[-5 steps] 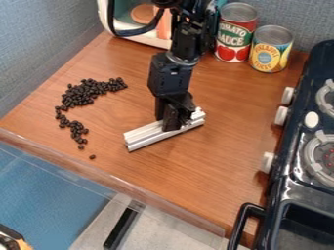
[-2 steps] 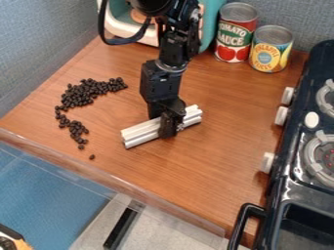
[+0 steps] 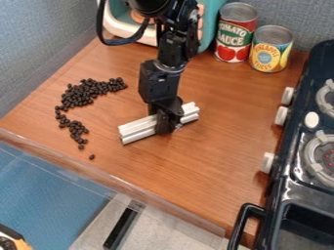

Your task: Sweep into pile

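1. Well, the dark beans (image 3: pixel 81 95) lie on the left of the wooden counter (image 3: pixel 215 161) in a curved trail, thickest at its far end and thinning toward the near edge, with one bean (image 3: pixel 92 157) lying apart.
2. To their right, and apart from them, is a pale ridged bar (image 3: pixel 135 132), slanting from near left to far right.
3. The gripper (image 3: pixel 168 128) is closed around the bar, one finger on its near side, and the arm comes down from the far edge.
4. Beyond, at the far side, are a teal and white box (image 3: pixel 213 19), a red can (image 3: pixel 235 36) and, just right of it, a yellow can (image 3: pixel 269 52).
5. Along the right side is a black stove (image 3: pixel 295 124) with pale knobs (image 3: pixel 267 162).
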Controlling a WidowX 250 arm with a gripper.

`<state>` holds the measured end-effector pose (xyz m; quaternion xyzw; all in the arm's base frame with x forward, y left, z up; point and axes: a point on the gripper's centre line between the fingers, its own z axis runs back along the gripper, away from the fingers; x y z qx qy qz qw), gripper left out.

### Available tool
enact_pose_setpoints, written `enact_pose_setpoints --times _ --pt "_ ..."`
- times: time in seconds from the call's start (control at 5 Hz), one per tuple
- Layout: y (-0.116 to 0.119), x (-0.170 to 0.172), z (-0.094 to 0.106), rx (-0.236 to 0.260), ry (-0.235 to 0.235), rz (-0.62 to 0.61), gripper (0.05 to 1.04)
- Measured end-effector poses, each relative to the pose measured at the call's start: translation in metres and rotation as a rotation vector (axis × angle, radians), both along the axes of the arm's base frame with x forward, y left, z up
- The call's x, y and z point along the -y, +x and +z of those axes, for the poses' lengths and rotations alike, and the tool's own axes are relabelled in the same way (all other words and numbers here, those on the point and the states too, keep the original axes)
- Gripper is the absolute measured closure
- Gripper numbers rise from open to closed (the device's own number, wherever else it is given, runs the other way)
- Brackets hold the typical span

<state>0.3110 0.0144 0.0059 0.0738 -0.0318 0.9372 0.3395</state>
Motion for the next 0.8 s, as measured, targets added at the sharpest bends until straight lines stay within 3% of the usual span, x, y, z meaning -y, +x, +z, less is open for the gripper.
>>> enact_pose_setpoints --times 0.4,0.6,0.8 --pt "-0.012 0.012 0.015 0.002 -0.061 0.017 0.695" --pt "-0.019 0.013 0.026 0.038 -0.063 0.011 0.695" --pt "-0.029 0.011 0.019 0.048 -0.058 0.005 0.695"
